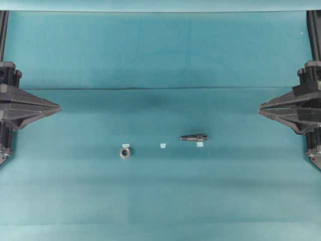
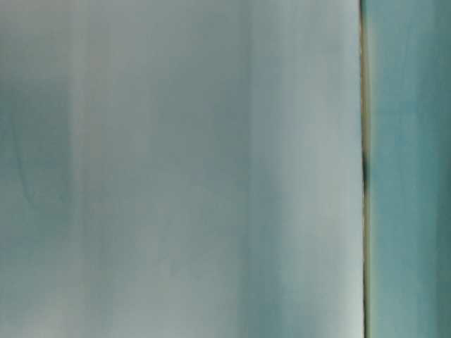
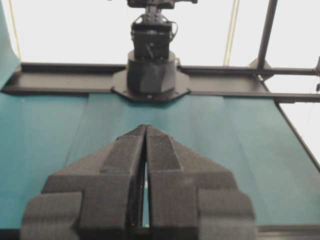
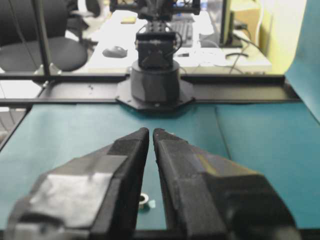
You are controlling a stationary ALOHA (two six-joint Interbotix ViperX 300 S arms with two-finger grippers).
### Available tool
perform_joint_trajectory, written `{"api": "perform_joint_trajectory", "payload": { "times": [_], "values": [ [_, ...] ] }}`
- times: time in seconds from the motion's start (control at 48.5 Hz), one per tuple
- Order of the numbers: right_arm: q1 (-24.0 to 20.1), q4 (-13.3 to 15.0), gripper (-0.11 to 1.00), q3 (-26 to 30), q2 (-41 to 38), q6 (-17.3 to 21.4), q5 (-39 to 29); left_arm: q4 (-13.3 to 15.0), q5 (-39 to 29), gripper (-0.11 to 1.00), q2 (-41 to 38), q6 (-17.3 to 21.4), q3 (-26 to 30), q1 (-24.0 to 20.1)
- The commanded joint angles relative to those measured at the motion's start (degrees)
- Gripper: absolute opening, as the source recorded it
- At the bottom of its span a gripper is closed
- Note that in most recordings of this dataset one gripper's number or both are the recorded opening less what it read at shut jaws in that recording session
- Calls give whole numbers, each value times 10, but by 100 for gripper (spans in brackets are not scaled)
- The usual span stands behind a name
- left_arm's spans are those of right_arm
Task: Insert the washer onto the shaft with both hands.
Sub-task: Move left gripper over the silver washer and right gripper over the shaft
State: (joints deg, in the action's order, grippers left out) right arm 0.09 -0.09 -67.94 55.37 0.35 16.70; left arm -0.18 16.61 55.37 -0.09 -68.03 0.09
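Washer (image 1: 125, 151) and shaft (image 1: 194, 136) apart, tape scraps (image 1: 162, 145) between.

Lab/office: office chair (image 4: 47, 47), desk (image 4: 200, 45), keyboard (image 4: 186, 31), mouse (image 4: 116, 51).

The table-level view is wholly blurred, only pale teal cloth showing; overhead, both black latticed arms are cut off by the side edges; in the right wrist view the small grey-silver metal washer (image 4: 143, 200) peeks half-hidden between black triangular fingers (image 4: 125, 170).
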Motion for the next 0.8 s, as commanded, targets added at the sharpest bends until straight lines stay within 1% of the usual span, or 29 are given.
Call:
{"api": "perform_joint_trajectory", "payload": {
  "times": [0.0, 0.062, 0.165, 0.33, 0.515, 0.66, 0.783],
  "values": [
    [4, -3, 0, 15, -6, 7, 3, -5, -3, 2, -15, -10, 29, -2],
    [7, -19, 2, 18, -5, 9, -10, -5, -11, 3, -18, -11, 40, -2],
    [10, -33, -6, 24, -4, 19, -45, -5, -23, 3, -22, -11, 58, -3],
    [11, -33, -9, 31, -4, 42, -113, -5, -54, 3, -26, -12, 73, -3],
    [17, -32, -9, 50, -21, 71, -201, -5, -129, 3, -65, -16, 95, 4],
    [18, -32, -9, 71, -47, 80, -247, -5, -190, 3, -110, -26, 125, 6],
    [18, -33, -9, 89, -76, 80, -272, -5, -243, 3, -149, -26, 149, 7]
  ]
}}
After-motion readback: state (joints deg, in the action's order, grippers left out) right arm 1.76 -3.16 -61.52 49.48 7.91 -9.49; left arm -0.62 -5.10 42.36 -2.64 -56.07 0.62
